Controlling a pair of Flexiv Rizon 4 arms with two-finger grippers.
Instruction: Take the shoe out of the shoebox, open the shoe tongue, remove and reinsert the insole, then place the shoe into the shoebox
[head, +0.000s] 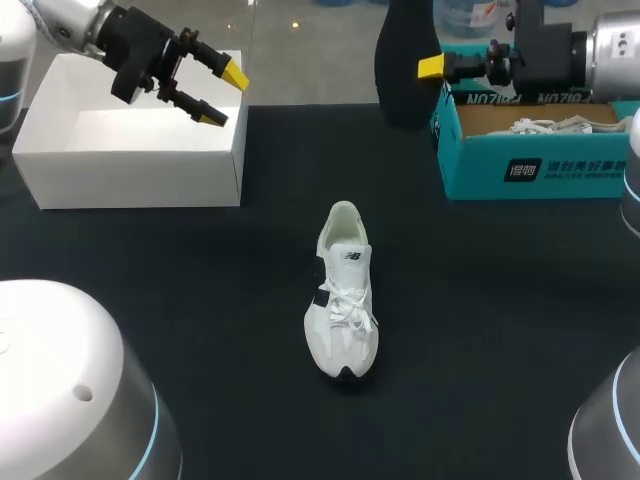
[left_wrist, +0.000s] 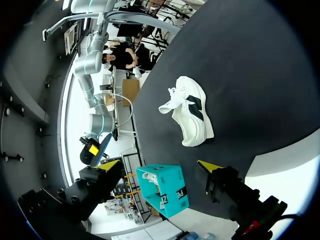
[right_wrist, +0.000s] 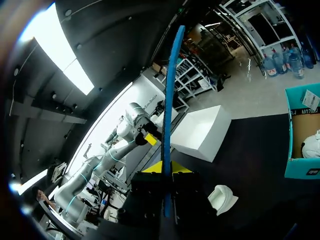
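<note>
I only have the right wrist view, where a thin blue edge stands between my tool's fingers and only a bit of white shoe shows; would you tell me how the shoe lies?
Observer: In the head view the shoe stands on its sole in the middle of the table, toe toward the robot.
Operator: Thank you. Is anything held on my left side?
Observer: No, the left tool hangs open and empty above the white box.
Operator: And that blue edge?
Observer: It is the insole, whose broad dark face shows in the head view, clamped upright in the right tool.
</note>
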